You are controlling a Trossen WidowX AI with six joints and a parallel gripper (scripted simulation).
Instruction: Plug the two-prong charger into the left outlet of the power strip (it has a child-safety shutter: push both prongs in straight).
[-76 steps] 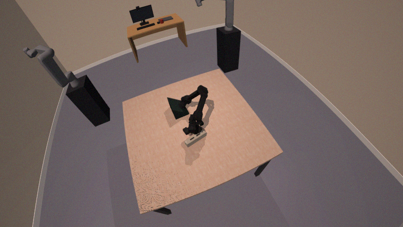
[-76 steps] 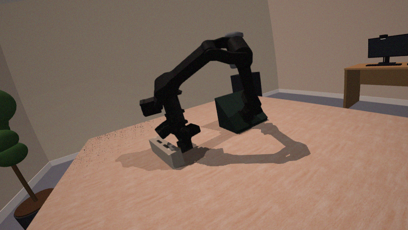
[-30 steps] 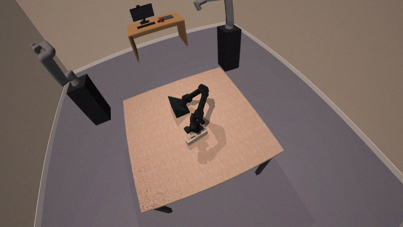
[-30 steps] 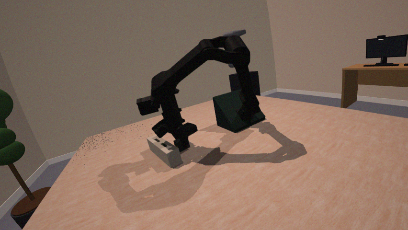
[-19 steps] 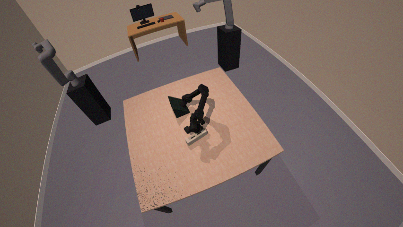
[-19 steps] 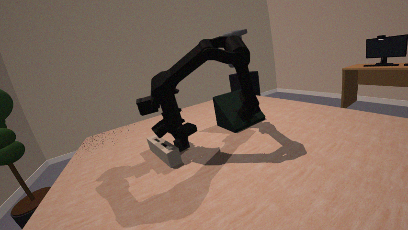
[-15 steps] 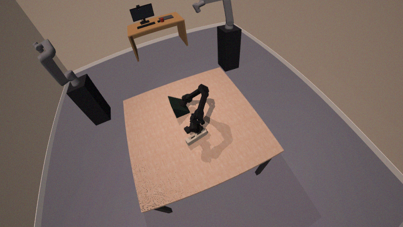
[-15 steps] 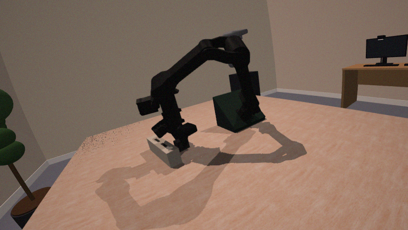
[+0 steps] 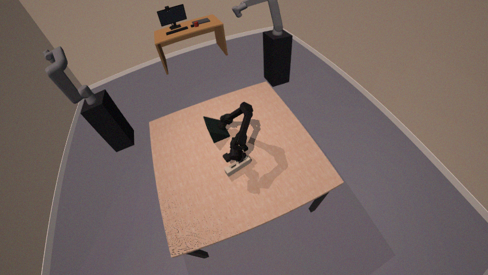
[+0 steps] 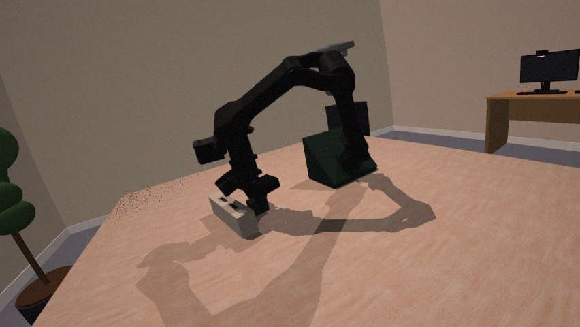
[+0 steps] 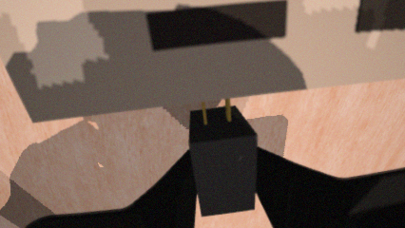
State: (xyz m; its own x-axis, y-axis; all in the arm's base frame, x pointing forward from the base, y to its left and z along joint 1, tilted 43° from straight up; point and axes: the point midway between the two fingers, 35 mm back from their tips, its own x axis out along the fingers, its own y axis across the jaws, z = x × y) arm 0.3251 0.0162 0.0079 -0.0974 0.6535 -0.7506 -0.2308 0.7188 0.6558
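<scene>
The power strip (image 9: 239, 166) (image 10: 237, 219) (image 11: 119, 81) lies on the table (image 9: 194, 204) (image 10: 406, 276) (image 11: 333, 128), with the charger (image 11: 223, 171) just beside it, between the gripper's (image 11: 223, 180) fingers.
</scene>
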